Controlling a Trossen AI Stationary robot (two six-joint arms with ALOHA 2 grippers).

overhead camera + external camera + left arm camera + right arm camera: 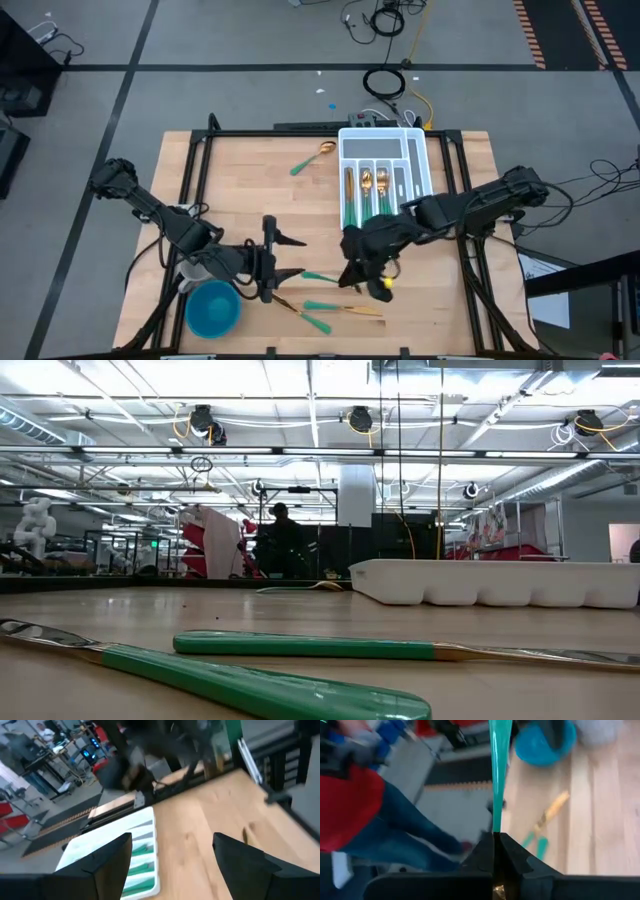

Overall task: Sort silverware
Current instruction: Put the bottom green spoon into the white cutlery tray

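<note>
I see the wooden table (250, 170) spread under both arms. The white tray (410, 150) sits at its far edge, right of centre, with several green-handled pieces (362, 190) already lying in its slots. A blue bowl (212, 308) stands at the near left corner.

My right claw (362, 275) hovers near the tray's near end, pinched shut on one piece of silverware (498, 765) — its teal handle sticks straight out past the fingertips in the right wrist view. My left claw (282, 255) hangs high above the blue bowl's side of the table, its jaws spread wide and empty.

Loose silverware remains on the table: a pair of pieces (330, 308) near the front edge between the claws, and a lone spoon (312, 158) just left of the tray.
</note>
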